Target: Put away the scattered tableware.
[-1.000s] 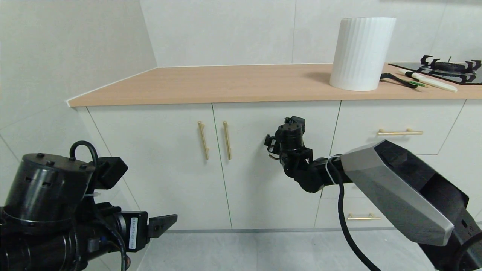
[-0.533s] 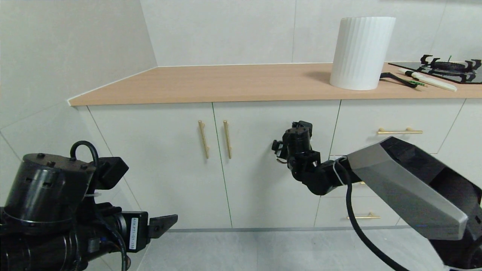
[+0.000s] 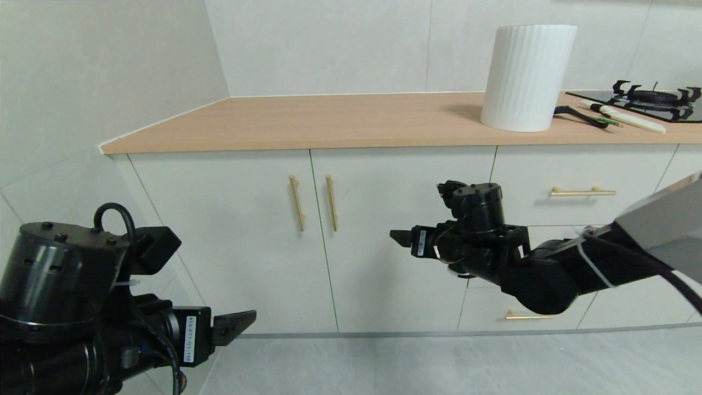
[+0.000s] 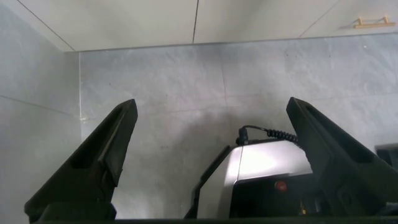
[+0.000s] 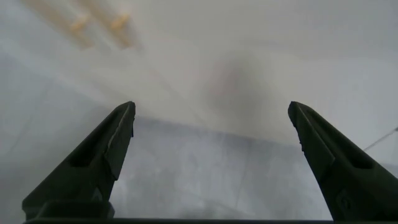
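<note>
- Right arm: stretched level before the cabinet doors (image 3: 378, 181), below and left of the white ribbed canister (image 3: 526, 77). Right gripper (image 3: 403, 238) pointed leftward, jaws spread wide, nothing held.
- Left arm: low, far below-left of the canister. Left gripper (image 3: 236, 323) equally wide, empty.
- Tableware: black-handled utensil (image 3: 581, 116) and long cream utensil (image 3: 630, 119), flat on the countertop (image 3: 329, 120) just right of the canister.

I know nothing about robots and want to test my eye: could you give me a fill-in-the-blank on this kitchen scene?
1. The white ribbed container stands on the wooden ____.
2. The utensils lie to the ____ of the container.
3. Both the left pincer and the right pincer are ____ and empty.
Missing: countertop; right; open.
</note>
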